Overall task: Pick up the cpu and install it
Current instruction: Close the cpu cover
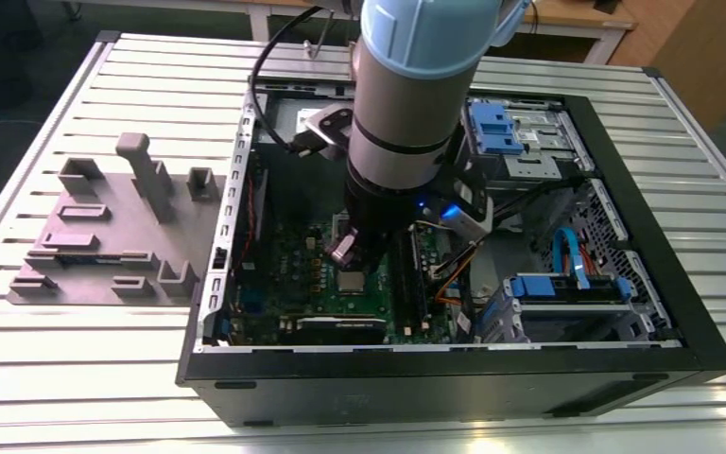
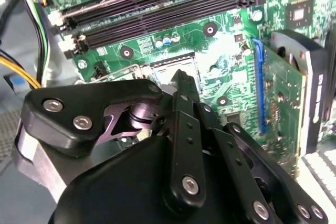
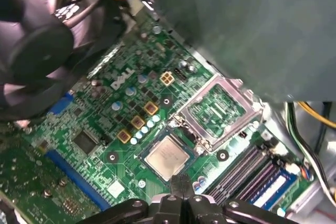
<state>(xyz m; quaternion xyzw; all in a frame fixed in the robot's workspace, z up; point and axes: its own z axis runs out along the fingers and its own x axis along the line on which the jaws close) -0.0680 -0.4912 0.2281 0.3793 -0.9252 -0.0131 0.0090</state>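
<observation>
My pincer (image 3: 181, 181) is closed, its two fingers pressed together with nothing between them. The cpu (image 3: 168, 156) is not in my grasp. In the first wrist view it lies flat in its socket on the green motherboard (image 3: 100, 124), silver top facing up, just beside my fingertips. I cannot tell whether they touch it. The socket's hinged metal frame (image 3: 218, 109) stands swung open on the far side of the chip, and the black memory slots (image 3: 244, 174) run alongside, near the socket. A dark round fan (image 3: 31, 51) sits at one end of the board.

In the exterior view my arm (image 1: 401, 95) reaches down into the open computer case (image 1: 464, 378), which lies on its side on a slatted metal table (image 1: 73, 378). The chip sits near the middle of the board, right under my wrist. Blue drive brackets (image 1: 495, 128) sit in the far corner of the case toward the exterior view's right. A grey moulded tray (image 1: 98, 236) rests on the table outside the case, at the exterior view's left, well apart from me.
</observation>
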